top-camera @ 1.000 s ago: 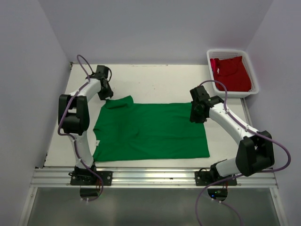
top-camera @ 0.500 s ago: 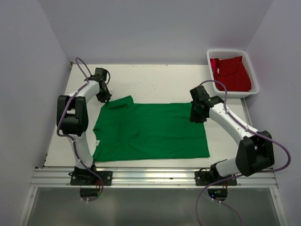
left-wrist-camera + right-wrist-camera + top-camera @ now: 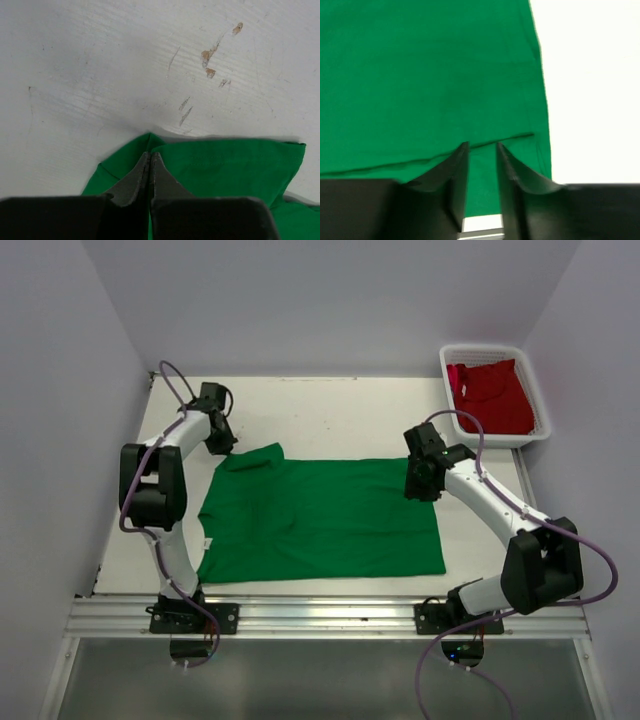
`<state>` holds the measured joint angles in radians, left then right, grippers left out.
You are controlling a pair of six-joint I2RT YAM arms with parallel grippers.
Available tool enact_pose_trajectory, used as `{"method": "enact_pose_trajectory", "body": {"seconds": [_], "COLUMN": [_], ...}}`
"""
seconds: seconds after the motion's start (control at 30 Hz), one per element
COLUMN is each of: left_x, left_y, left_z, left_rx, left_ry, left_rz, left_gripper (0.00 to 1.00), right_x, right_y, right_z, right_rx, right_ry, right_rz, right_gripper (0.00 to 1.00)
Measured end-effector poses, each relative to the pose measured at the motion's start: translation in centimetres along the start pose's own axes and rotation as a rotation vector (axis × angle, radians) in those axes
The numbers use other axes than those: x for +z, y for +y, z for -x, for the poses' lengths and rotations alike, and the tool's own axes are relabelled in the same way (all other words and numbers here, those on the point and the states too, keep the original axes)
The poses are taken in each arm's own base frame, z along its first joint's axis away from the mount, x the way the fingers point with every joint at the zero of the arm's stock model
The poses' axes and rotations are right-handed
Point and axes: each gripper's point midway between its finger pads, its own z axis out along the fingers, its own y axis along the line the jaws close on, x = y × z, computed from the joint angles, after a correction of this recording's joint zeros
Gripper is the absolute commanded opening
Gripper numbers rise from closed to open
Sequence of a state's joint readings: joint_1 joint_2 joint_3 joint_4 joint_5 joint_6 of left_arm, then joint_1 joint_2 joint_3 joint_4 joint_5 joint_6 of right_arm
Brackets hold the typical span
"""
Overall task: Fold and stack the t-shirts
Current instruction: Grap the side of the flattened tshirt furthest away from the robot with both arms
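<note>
The green t-shirt (image 3: pixel 320 520) lies spread flat on the white table, its sleeve (image 3: pixel 250 456) pointing to the far left. My left gripper (image 3: pixel 227 446) sits at that sleeve's corner. In the left wrist view its jaws (image 3: pixel 150 155) are shut, pinching a raised ridge of the green cloth (image 3: pixel 225 165). My right gripper (image 3: pixel 420 490) hangs over the shirt's far right corner. In the right wrist view it (image 3: pixel 482 145) stands open above the hem of the green cloth (image 3: pixel 420 75), nothing gripped. The red t-shirt (image 3: pixel 492 392) lies crumpled in the basket.
A white mesh basket (image 3: pixel 480 348) stands at the table's far right corner. Bare white tabletop (image 3: pixel 340 415) lies behind the green shirt. Grey walls close in on both sides, and a metal rail (image 3: pixel 320 615) runs along the near edge.
My left gripper's jaws have closed on the sleeve corner, and the wrist has shifted slightly. The right arm has hardly moved. The green shirt lies as before.
</note>
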<state>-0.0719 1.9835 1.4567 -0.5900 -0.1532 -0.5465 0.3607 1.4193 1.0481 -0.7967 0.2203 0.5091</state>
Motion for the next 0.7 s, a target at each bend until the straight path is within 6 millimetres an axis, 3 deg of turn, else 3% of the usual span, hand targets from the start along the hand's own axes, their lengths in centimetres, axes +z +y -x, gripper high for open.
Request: {"method": "enact_pose_trajectory", "body": {"seconds": [0.07, 0.17, 0.23, 0.33, 0.37, 0.5, 0.7], "left_x": [-0.5, -1.8, -2.7, -3.2, -3.2, -3.2, -3.2], "left_y": [-0.1, -0.4, -0.6, -1.0, -1.1, -1.4, -1.7], "left_z": [0.3, 1.2, 1.8, 2.2, 2.2, 2.0, 1.9], "left_rx": [0.008, 0.009, 0.005, 0.003, 0.003, 0.004, 0.008], "left_ry": [-0.011, -0.045, -0.066, -0.080, -0.077, -0.068, -0.061], "left_rz": [-0.010, -0.031, -0.046, -0.066, -0.069, -0.086, -0.105], "left_gripper": [0.00, 0.00, 0.00, 0.00, 0.00, 0.00, 0.00], "right_x": [0.2, 1.0, 1.7, 3.0, 3.7, 5.6, 9.1], "right_y": [-0.8, -2.6, -3.9, -4.7, -4.3, -2.8, -0.7], "right_z": [0.4, 1.5, 2.9, 5.6, 7.1, 9.9, 11.6], "right_rx": [0.020, 0.074, 0.121, 0.168, 0.177, 0.184, 0.174], "right_ry": [-0.012, -0.020, -0.022, -0.030, -0.040, -0.058, -0.024], "right_rz": [-0.034, -0.107, -0.155, -0.196, -0.196, -0.170, -0.114], "right_gripper": [0.51, 0.62, 0.63, 0.62, 0.58, 0.47, 0.40]}}
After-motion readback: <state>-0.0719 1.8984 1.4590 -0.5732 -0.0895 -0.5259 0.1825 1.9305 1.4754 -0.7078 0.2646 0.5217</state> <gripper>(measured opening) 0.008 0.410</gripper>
